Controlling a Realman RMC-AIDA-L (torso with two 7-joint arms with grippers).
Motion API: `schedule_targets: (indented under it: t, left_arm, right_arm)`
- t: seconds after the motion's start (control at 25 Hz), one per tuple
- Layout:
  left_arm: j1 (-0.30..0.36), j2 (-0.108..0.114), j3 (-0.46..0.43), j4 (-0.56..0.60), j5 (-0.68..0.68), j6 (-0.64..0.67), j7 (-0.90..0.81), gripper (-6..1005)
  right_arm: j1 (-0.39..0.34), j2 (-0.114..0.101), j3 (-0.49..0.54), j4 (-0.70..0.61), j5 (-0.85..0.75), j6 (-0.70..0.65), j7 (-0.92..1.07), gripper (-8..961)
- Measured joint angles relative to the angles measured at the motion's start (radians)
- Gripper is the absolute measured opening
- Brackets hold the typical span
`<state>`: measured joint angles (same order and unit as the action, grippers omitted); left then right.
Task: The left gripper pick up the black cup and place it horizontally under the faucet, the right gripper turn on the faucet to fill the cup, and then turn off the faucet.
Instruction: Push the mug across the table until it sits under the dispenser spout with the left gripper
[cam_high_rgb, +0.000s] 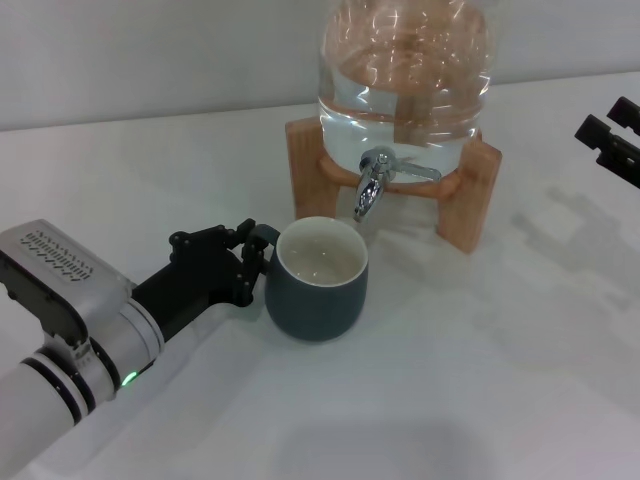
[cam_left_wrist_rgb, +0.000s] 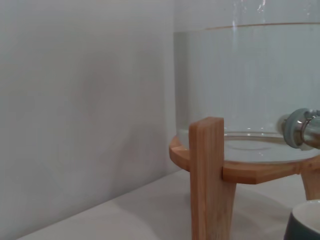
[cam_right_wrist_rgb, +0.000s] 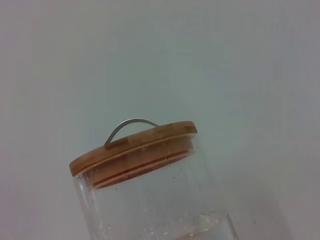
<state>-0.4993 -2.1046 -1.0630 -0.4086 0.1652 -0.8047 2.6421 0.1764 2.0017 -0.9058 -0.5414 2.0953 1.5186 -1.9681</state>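
Two claws are seen in head view. The left claw (cam_high_rgb: 238, 262) is closed on the loop handle of the black cup (cam_high_rgb: 318, 277), which is kept upright on the white tabletop (cam_high_rgb: 480, 380), w/ its far rim just below the faucet (cam_high_rgb: 374, 184) spout. The faucet is fitted to a glass jar (cam_high_rgb: 405, 75) on a wooden stand (cam_high_rgb: 470, 190). The right claw (cam_high_rgb: 612, 138) is held well apart from the jar, beyond the stand; it is open.
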Motion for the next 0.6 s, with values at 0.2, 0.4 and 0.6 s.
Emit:
schedule_targets:
  t: [0.2,0.4,0.6]
  left_arm:
    - [0.004,0.000,0.002,-0.001,-0.002,-0.002,0.000,141]
    - [-0.014,0.004,-0.005,0.007,-0.038,0.001,0.002,141]
    - [-0.042,0.005,-0.004,0.010,-0.053,0.028,0.004,141]
  right_arm:
    - [0.001,0.000,-0.007,0.003,0.000,0.000,0.000,841]
    - [0.005,0.000,-0.010,0.007,0.000,0.000,0.000,841]
    - [0.005,0.000,-0.010,0.009,0.000,0.000,0.000,841]
